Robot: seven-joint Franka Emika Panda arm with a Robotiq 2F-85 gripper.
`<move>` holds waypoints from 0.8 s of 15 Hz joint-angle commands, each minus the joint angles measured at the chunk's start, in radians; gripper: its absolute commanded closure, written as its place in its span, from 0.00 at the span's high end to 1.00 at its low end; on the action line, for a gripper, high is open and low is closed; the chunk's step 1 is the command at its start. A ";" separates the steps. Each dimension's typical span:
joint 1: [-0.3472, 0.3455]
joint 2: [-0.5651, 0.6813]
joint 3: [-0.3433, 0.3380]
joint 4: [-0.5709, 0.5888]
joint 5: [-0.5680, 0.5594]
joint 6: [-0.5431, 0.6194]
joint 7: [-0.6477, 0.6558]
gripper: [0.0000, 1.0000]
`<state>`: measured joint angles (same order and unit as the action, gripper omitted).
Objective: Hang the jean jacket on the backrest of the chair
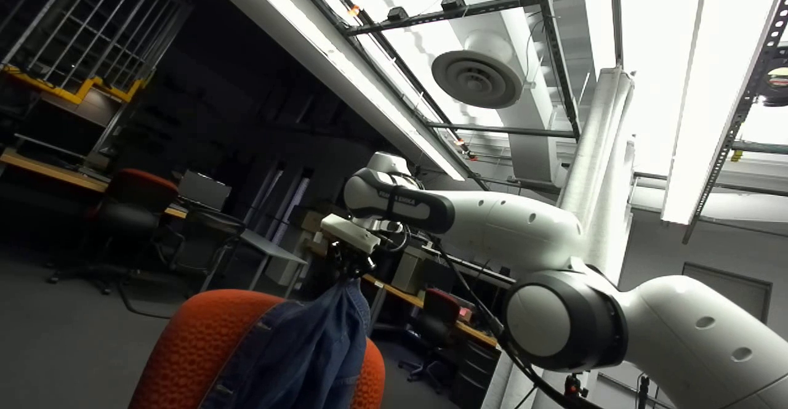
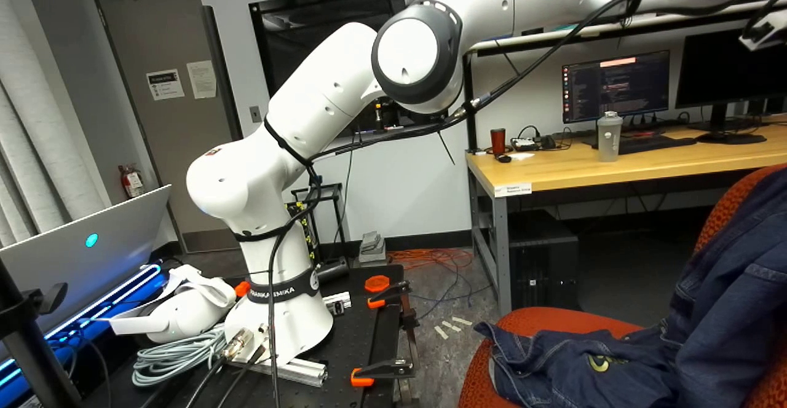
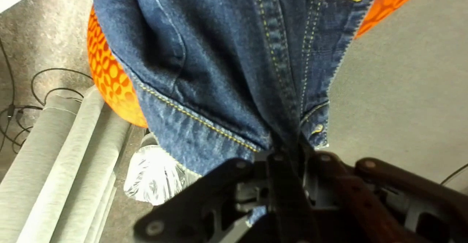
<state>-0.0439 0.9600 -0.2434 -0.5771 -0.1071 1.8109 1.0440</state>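
Gripper (image 3: 289, 146): jaws drawn nearly together at the lower middle of the wrist view; a gathered fold of denim is gripped between them.
Cloth held: the jean jacket (image 3: 208, 63), pinched to a narrow point at the jaws and fanned out in folds toward the top of the frame.
Jacket position: draped over the backrest (image 1: 203, 335) of the chair, at the bottom centre of the frame in an exterior view; orange-red fabric is left bare on either side of the denim.
Raised corner: a peak of cloth is held up above the visible top edge of the backrest.
Lower cloth: spread on the seat of the chair (image 2: 547, 322), lower right of the frame in an exterior view; a yellowish mark (image 2: 599, 363) is borne on the denim.
Hidden: the pinched end, lost in dark blur between the jaws; the middle of the backrest, covered by denim. Contact between gripper and backrest cannot be determined.
Cut off: jacket and chair, by the frame edges in both exterior views; the arm (image 2: 313, 113), at the upper right.
Hard to make out: the separate jaws, small and dark in an exterior view (image 1: 352, 271); office chairs (image 1: 138, 202) at left, in deep shadow.
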 commanded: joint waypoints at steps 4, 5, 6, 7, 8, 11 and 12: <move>-0.017 0.086 -0.010 0.089 -0.001 -0.059 -0.026 0.02; -0.019 0.086 -0.005 0.088 0.004 -0.072 -0.035 0.02; -0.021 0.087 0.000 0.088 0.010 -0.081 -0.041 0.34; -0.022 0.087 0.002 0.088 0.012 -0.092 -0.049 0.35; -0.023 0.089 0.003 0.090 0.011 -0.096 -0.054 0.43; -0.026 0.093 0.008 0.094 0.015 -0.081 -0.064 0.65; -0.027 0.094 0.011 0.095 0.016 -0.073 -0.071 0.72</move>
<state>-0.0518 1.0135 -0.2465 -0.5642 -0.1064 1.7584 1.0129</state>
